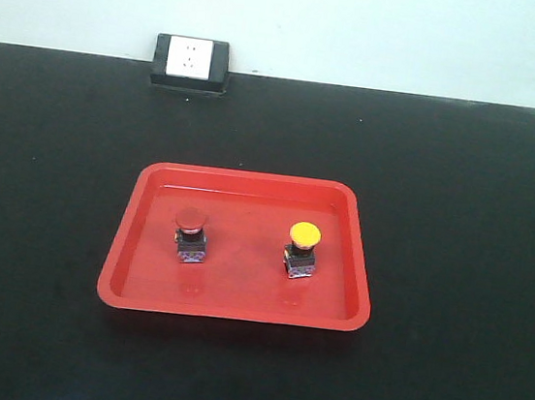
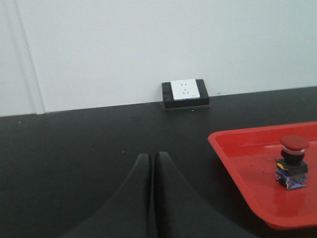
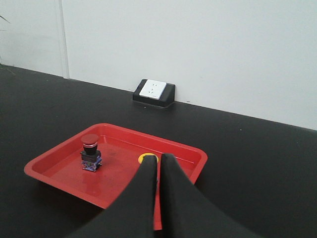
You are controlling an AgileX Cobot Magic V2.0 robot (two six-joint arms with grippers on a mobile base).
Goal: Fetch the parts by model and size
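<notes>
A red tray sits on a black counter. In it stand 2 push buttons, apart: the red-capped button on the left, the yellow-capped button on the right. Neither appears fetched yet. The left pincer and right pincer are both closed, holding nothing, touching nothing.

A red tray sits on the black table; a wall socket rests against the white wall.
</notes>
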